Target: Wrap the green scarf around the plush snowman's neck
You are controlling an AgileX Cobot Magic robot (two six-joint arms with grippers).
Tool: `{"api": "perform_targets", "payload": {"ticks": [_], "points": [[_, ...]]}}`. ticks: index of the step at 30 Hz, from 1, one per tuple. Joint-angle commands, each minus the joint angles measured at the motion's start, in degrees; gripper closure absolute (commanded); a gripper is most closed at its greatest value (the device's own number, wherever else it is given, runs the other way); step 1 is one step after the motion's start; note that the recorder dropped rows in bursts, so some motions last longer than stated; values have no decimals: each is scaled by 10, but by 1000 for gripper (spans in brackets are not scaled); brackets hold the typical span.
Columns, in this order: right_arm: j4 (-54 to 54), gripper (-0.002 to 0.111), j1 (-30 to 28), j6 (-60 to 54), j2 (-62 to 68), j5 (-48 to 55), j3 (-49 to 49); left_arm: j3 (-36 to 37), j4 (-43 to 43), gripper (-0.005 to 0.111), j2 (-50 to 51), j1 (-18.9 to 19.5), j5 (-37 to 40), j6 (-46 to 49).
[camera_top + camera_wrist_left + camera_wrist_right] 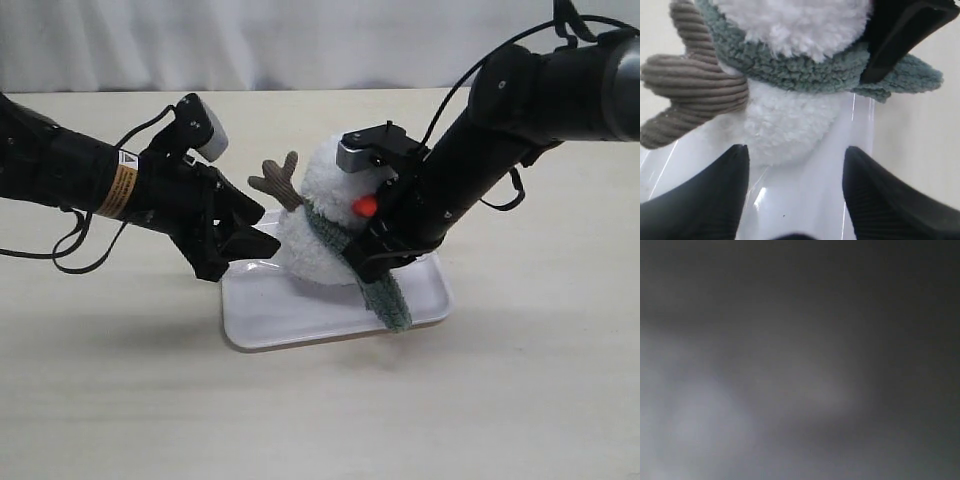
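White tray (262, 318) holds snowman (305, 250); right view blurred.

A small fluffy white plush snowman (308, 248) sits on a white rectangular tray (290, 335), its orange nose pointing right and one brown ribbed branch arm sticking up. A fuzzy grey-green knit scarf (327, 228) circles it where head meets body, with one end hanging to the tray's front rim.

My left gripper (243, 238) sat left of centre, jaws apart; my right gripper (372, 252) slanted down from upper right, jaws hidden.
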Motion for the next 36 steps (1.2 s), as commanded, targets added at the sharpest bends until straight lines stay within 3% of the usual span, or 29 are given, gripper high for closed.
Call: {"api": "perform_targets", "payload": {"ticks": [1,11,16,17,20,21,28,33,36], "points": [[-7,104,-4,3,1,-21,5,1,-1,54,-6,-2,-16,-9],[12,104,-4,-16,1,-42,21,1,-1,54,7,-8,-22,19],[-39,104,42,16,1,-61,20,1,-1,54,7,-8,-22,19],[-75,97,42,50,1,-61,10,1,-1,54,7,-8,-22,19],[-83,50,43,64,-22,-26,8,1,-1,54,7,-8,-22,19],[-83,42,43,75,-45,-11,8,1,-1,54,7,-8,-22,19],[-139,40,43,139,-162,113,8,1,-1,54,7,-8,-22,19],[-139,41,43,167,-205,99,8,1,-3,54,7,-8,-22,19],[-143,51,43,167,-240,95,8,0,-12,57,1,-8,-19,19]]}}
